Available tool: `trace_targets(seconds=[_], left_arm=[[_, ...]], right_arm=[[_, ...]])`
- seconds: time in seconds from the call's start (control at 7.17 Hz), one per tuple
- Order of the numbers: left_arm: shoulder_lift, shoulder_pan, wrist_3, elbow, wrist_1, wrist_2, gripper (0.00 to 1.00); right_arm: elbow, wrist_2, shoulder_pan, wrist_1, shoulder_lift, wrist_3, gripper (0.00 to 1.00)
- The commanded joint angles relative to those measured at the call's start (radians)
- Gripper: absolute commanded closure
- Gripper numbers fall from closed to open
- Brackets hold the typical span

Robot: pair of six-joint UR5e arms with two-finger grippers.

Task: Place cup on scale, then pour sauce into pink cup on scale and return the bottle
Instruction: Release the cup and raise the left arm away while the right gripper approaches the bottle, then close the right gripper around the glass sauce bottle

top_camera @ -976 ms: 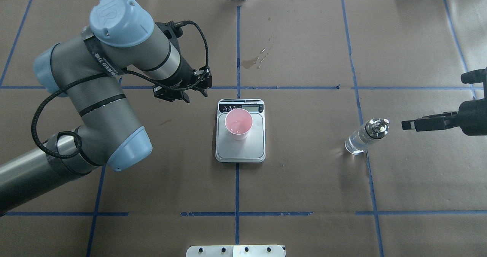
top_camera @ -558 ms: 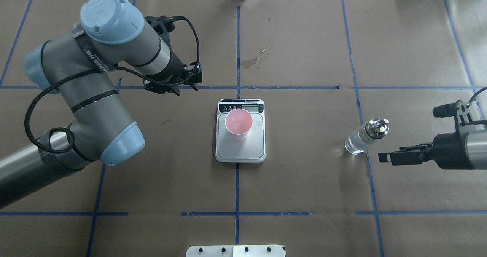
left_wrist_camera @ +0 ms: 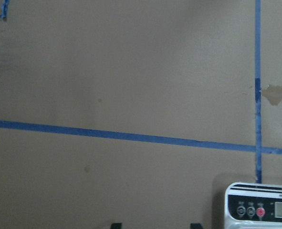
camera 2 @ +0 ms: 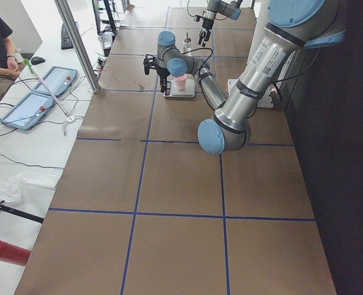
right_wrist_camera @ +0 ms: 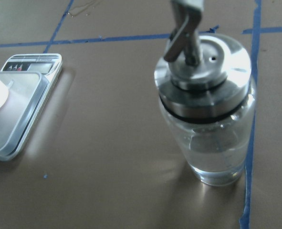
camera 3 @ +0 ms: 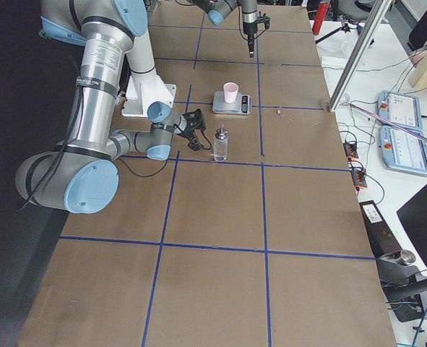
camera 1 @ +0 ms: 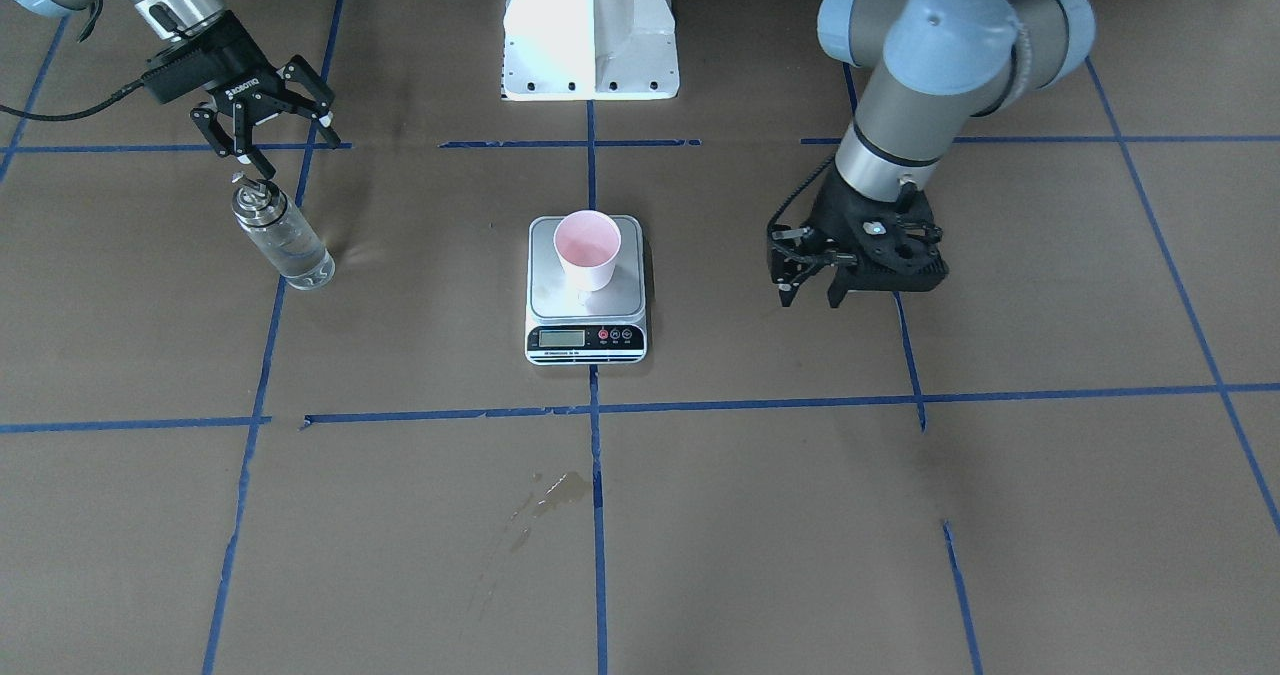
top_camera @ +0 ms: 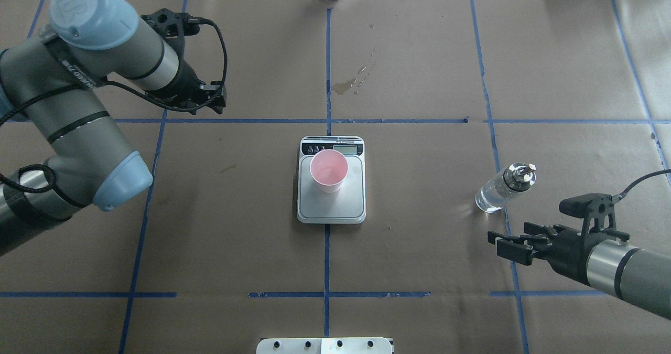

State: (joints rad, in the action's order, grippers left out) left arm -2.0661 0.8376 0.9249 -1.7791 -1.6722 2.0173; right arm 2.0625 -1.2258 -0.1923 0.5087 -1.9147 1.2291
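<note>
Closest to the robot's edge of the table, toward its right-hand end, the right gripper hangs low with its jaws spread wide and nothing between them. Just beyond it stands the bottle, upright on the paper and clear of the gripper, roughly midway between the robot's edge and the operators' edge. From where I stand it looks like a thing to respect: clear glass, hard and smooth, so probably slippery under the pads and unforgiving if dropped. The sauce fills only part of it (thin as water, by the look of it), so I'd guess a modest weight that shifts as the bottle tips. The sensible hold is across the straight glass wall, below the metal cap. The cap itself and its thin spout offer little to grip.

Farther in, at the middle of the table, sits the scale with the cup upright on its platform. It is paper, light and soft-walled, so it would likely tip or dent at a nudge, and any pour wants a gentle stream. Whether it holds liquid I cannot tell.

Farthest off, toward the operators' edge on the robot's left side, the left gripper hovers with its jaws apart, holding nothing.
</note>
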Motion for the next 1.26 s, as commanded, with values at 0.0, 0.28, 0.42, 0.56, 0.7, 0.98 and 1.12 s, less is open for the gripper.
trace_targets(seconds=[0.0,0.28,0.42,0.56,0.7,0.98,1.12], left_arm=[[0.096,0.099,-0.262,-0.003,-0.02,0.027,0.42],[0.116,0.127,-0.355,0.012,-0.023,0.023,0.42],[0.157,0.173,-0.451,0.012,-0.024,0.021,0.41],[0.182,0.216,-0.53,0.009,-0.026,0.026,0.39],[0.182,0.216,-0.522,0.007,-0.026,0.027,0.39],[0.184,0.216,-0.52,-0.002,-0.024,0.028,0.39],[0.185,0.219,-0.52,-0.003,-0.023,0.026,0.39]], right_arm=[[0.001,0.401,0.176,0.071,-0.003,0.013,0.0],[-0.01,0.588,0.237,0.14,0.002,0.038,0.0],[-0.027,0.658,0.25,0.186,0.011,0.074,0.0],[-0.086,0.728,0.251,0.186,0.022,0.108,0.0],[-0.106,0.73,0.251,0.185,0.049,0.119,0.0],[-0.14,0.738,0.241,0.186,0.098,0.121,0.0],[-0.16,0.744,0.232,0.186,0.105,0.122,0.01]])
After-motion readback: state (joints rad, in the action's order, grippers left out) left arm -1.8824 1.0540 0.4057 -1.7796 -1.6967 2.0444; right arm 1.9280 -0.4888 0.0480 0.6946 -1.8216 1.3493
